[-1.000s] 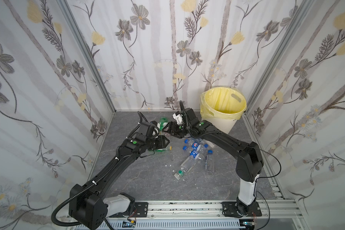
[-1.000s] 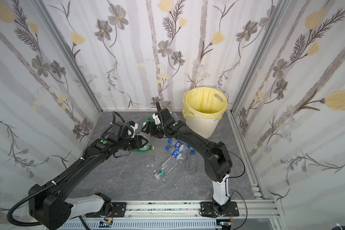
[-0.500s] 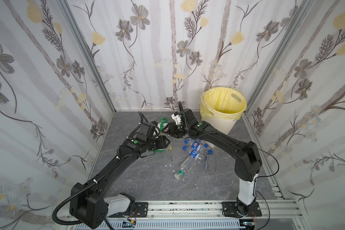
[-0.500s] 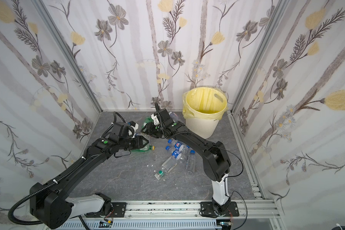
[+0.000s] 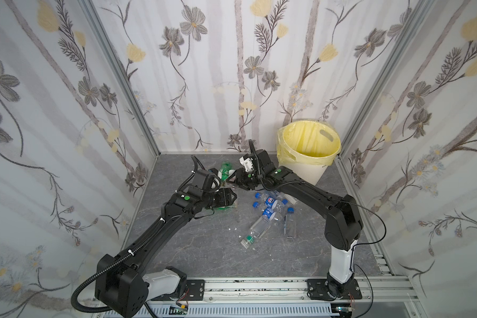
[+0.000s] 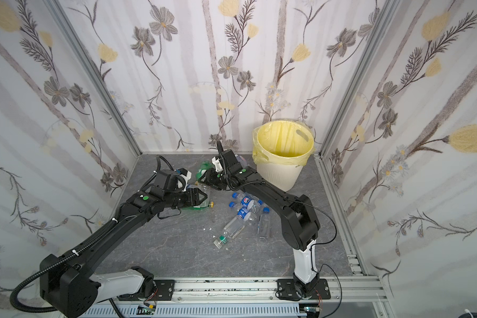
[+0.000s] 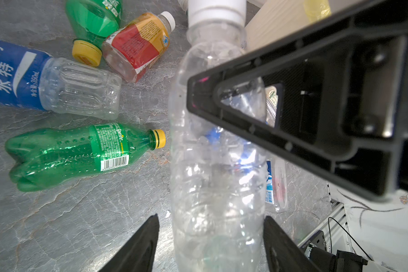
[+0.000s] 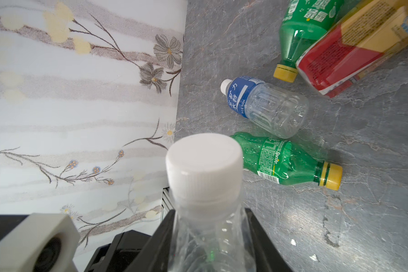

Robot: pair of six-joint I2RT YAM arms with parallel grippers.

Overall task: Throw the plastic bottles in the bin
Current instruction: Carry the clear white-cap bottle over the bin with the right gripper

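Observation:
A clear bottle with a white cap hangs above the floor between both arms. My right gripper is shut on its neck, just under the cap. My left gripper is open around the bottle's base, with a gap showing beside one fingertip. In both top views the two grippers meet left of the bin, a cream wastebasket with a yellow liner. A green Sprite bottle, a blue-labelled bottle, an orange-red one and a second green one lie on the floor below.
Several clear bottles with blue caps lie in a cluster on the grey floor under the right arm. Flowered walls close in the left, back and right sides. A metal rail carrying both arm bases runs along the front.
The left jaws have opened off the clear bottle, and the right jaws have closed on its neck. Both arms have stayed nearly where they were.

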